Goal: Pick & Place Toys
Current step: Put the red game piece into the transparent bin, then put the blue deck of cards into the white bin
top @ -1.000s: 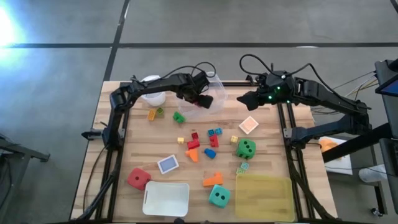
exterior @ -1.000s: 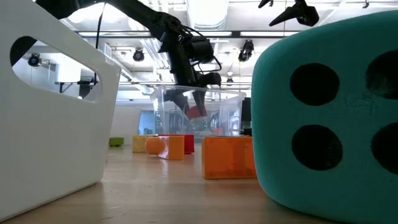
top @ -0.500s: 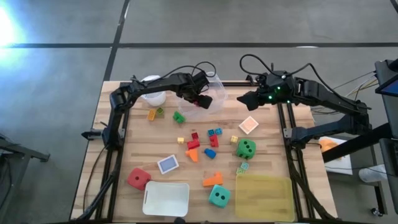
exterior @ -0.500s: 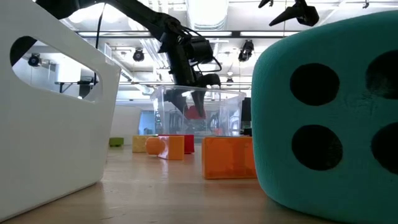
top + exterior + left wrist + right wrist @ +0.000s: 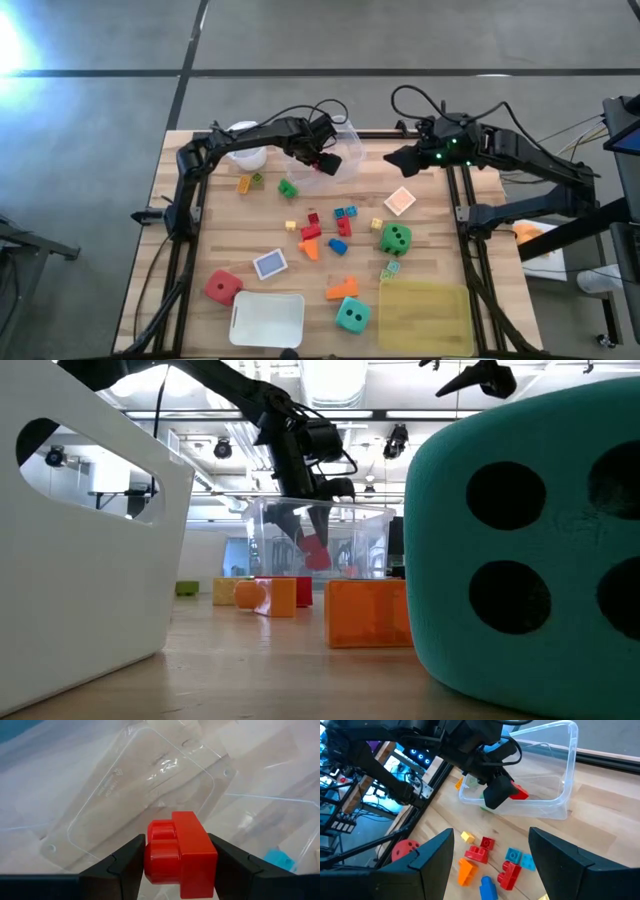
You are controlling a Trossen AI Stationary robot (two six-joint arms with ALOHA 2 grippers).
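My left gripper [image 5: 318, 160] hangs over the clear plastic tub [image 5: 345, 150] at the table's far side, shut on a small red block [image 5: 180, 852]; the block also shows in the low view [image 5: 315, 552]. My right gripper [image 5: 392, 158] is open and empty, raised to the right of the tub, its fingers wide apart in its wrist view [image 5: 492, 870]. Many small blocks [image 5: 320, 232] lie loose on the table's middle, with a green die [image 5: 396, 238], a teal die [image 5: 351, 316], a red die [image 5: 222, 287] and two flat tiles [image 5: 400, 200], [image 5: 270, 264]. My left gripper pinches the red block between its two fingers [image 5: 127, 862], one finger on each of two opposite sides [image 5: 150, 855]. The fingers slant down into the tub from above. The block is clear of the tub's floor [image 5: 150, 780] and tilted, its studded end toward the floor.
A white cup [image 5: 245, 155] stands left of the tub. A white bin [image 5: 267, 318] and a flat yellow-green tray [image 5: 425, 315] lie at the near edge. A small light-blue piece [image 5: 280, 857] lies on the table outside the tub.
In the low view the red block now shows a little lower and more tilted under my left gripper's fingers, inside the tub's walls. The arms have otherwise stayed about where they were.
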